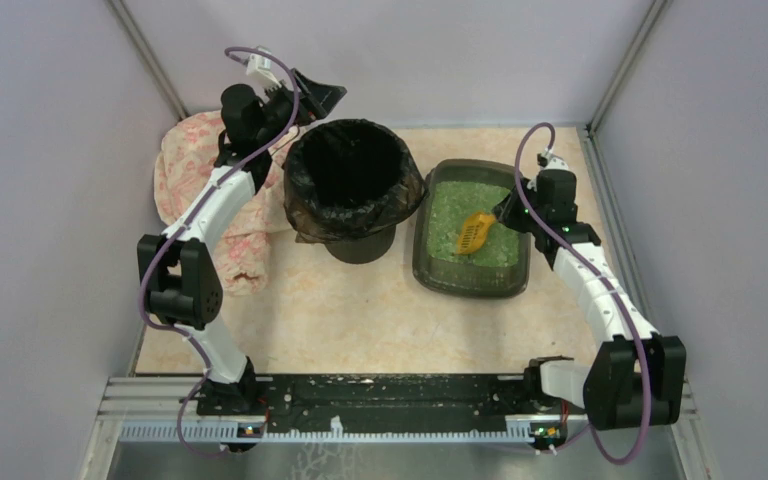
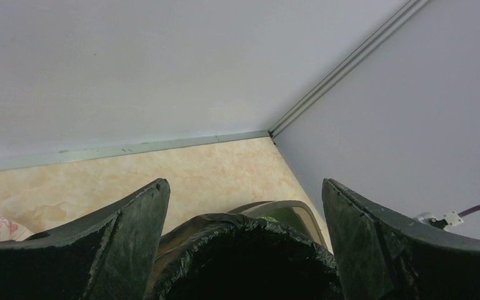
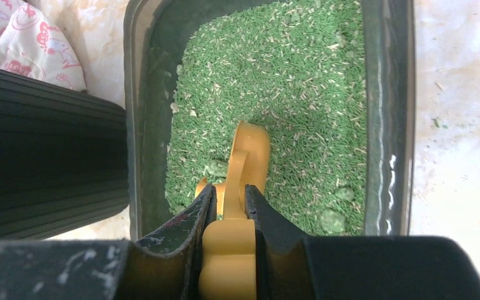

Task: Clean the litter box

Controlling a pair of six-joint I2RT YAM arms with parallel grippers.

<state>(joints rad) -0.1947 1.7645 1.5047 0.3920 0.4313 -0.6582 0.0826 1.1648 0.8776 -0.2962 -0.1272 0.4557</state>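
**Near edge:** both arm bases sit on a black rail (image 1: pixel 380 405).

**Right of centre:** the litter box (image 1: pixel 470 283) lies flat on the marbled worktop (image 1: pixel 340 320), filled with green granules (image 1: pixel 450 215). The right tool (image 3: pixel 230 194) reaches in from the box's right side. It is closed on the handle of a yellow slotted scoop (image 1: pixel 474 232), whose blade is down at the granules.

**Centre:** just left of the box stands a round bin (image 1: pixel 310 205) lined with a black bag; whether bin and box touch cannot be told.

**Left:** a pink-printed cloth (image 1: pixel 185 165) lies beside the bin.

**Farthest:** the left tool (image 2: pixel 244 187) hovers by the bin's far-left rim, fingers spread wide, holding nothing.
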